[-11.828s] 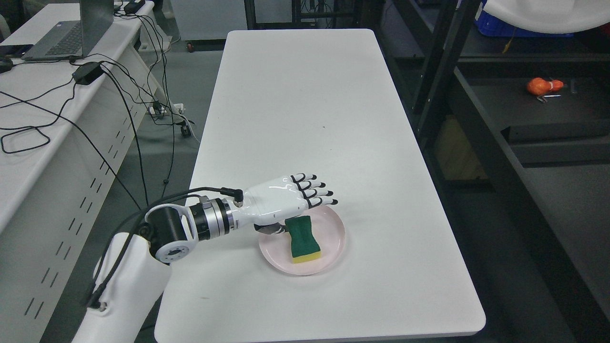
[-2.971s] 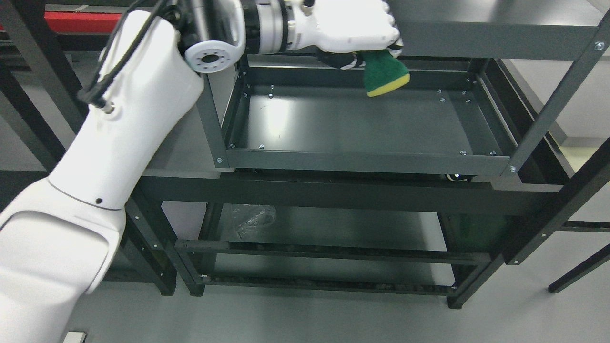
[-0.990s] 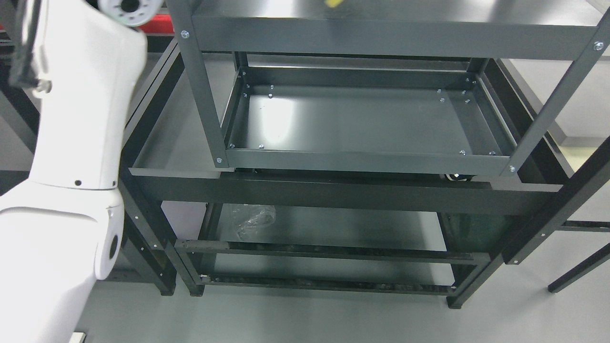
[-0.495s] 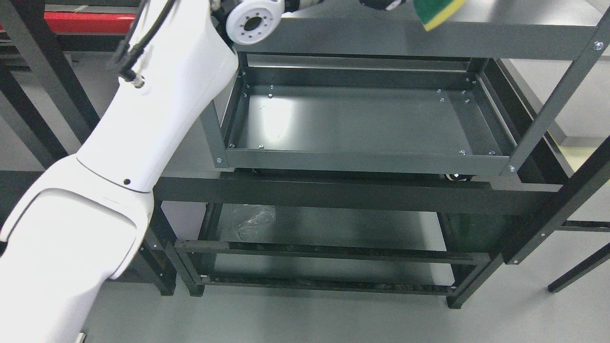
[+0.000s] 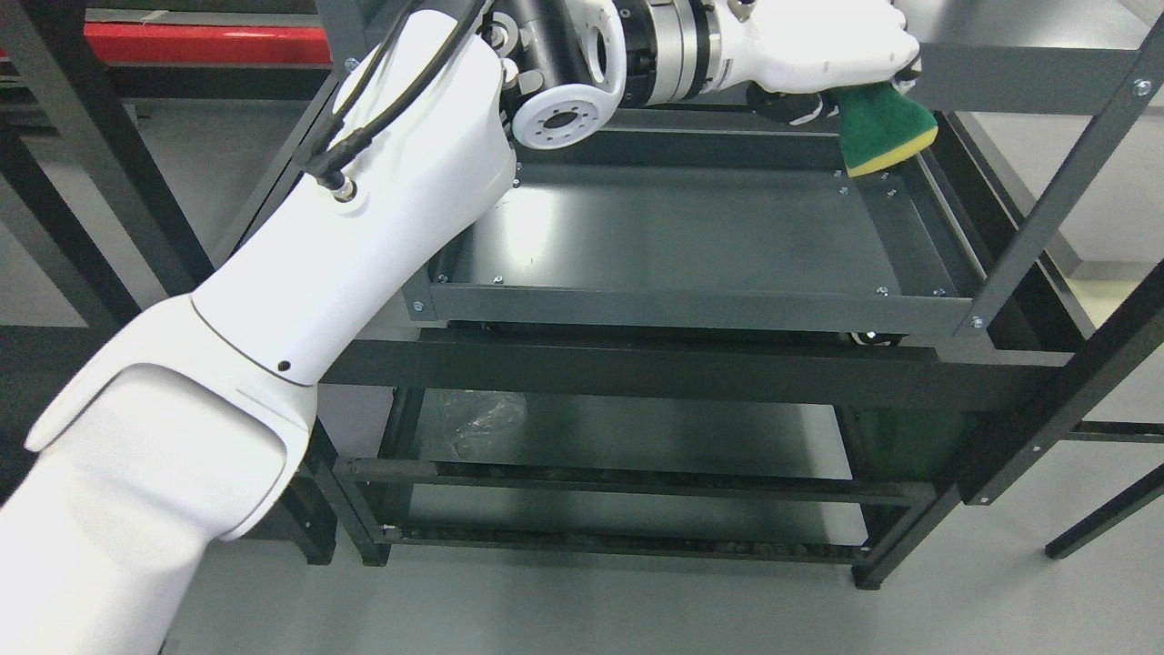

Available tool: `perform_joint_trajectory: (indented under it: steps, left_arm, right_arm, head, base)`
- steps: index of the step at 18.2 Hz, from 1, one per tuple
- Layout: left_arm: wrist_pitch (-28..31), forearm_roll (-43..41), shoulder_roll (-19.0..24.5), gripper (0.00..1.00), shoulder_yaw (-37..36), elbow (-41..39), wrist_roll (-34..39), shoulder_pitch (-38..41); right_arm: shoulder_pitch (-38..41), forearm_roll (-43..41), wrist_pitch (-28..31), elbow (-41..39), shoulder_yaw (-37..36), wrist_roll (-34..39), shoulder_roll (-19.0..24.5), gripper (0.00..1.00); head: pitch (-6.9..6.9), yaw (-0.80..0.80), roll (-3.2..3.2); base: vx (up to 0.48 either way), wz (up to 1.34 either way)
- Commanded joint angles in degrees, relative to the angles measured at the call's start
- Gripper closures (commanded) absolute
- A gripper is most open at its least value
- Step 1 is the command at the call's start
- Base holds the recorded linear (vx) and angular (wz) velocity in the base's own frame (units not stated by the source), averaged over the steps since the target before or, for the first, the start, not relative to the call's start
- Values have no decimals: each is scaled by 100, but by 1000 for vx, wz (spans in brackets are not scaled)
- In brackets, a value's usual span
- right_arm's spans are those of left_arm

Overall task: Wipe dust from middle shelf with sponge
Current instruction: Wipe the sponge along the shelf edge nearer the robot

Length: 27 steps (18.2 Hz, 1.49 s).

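Left hand [image 5: 823, 45] clutching sponge [image 5: 884, 132], fingers mostly hidden, seemingly above middle shelf [image 5: 691, 305]

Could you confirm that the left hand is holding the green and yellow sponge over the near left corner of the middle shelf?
Not quite: the head view shows the left hand holding the sponge over the far right corner of the middle shelf, not the near left.

No readable text, labels, brands or numbers anywhere: none on the dark metal shelf rack [image 5: 691, 300], the white robot arm [image 5: 364, 227], or the green-and-yellow sponge [image 5: 884, 129].
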Motion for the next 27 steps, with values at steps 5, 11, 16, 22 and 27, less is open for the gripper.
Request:
perform_joint_trajectory:
  steps: [5,11,16,22,27]
  left_arm:
    - [-1180,3,1973,99,2210,-718,-658,905]
    - [-1180,213,1520,100,4140,-2063,-1451,2077]
    - [-1180,1485,1,99,3991,-2056,-1818,3189]
    - [-1180,2505,1,100,3683,-1265,-523,4835]
    - [-568,4701,1,100,3621,-1343,604,6590]
  right_arm:
    - [1,0,416,-100,0,3,-100,0]
    - [1,0,416,-100,0,3,-100,0]
    - [1,0,424,-100,0,3,-100,0]
    - [1,0,416,-100,0,3,-100,0]
    - [1,0,416,-100,0,3,-100,0]
  head:
    - [0,0,0]
    - [0,0,0]
    - [0,0,0]
    - [-3,0,0]
    - [-3,0,0]
  base:
    - [0,0]
    - [0,0]
    - [0,0]
    - [0,0]
    - [0,0]
